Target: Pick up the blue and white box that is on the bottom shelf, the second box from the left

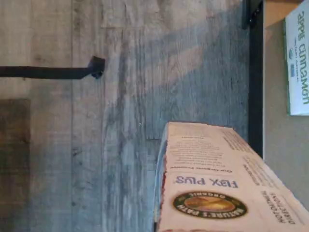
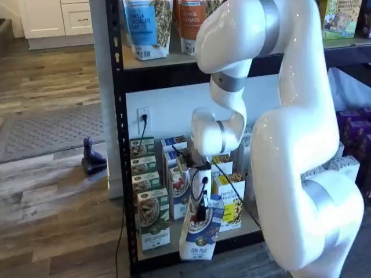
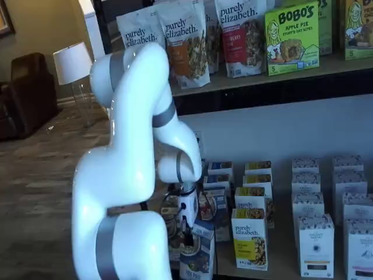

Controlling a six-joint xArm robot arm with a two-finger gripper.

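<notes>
The blue and white box (image 2: 199, 237) hangs in front of the bottom shelf (image 2: 248, 229), pulled out of its row and tilted. It also shows in a shelf view (image 3: 198, 259) low beside the arm. My gripper (image 2: 202, 209) is shut on it, with black fingers over the box's upper part; in a shelf view the fingers (image 3: 187, 232) show just above the blue band. In the wrist view one long pale face of the box (image 1: 227, 183), with blue lettering and a round logo, fills the near part above the wood floor.
Green-and-white boxes (image 2: 152, 223) stand left of the held box and yellow-and-white boxes (image 2: 231, 202) right of it. White boxes (image 3: 315, 245) stand further right. The black rail (image 1: 256, 77) edges the shelf board. A black stand (image 2: 93, 159) sits on the floor. Pouches (image 3: 186, 41) fill the higher board.
</notes>
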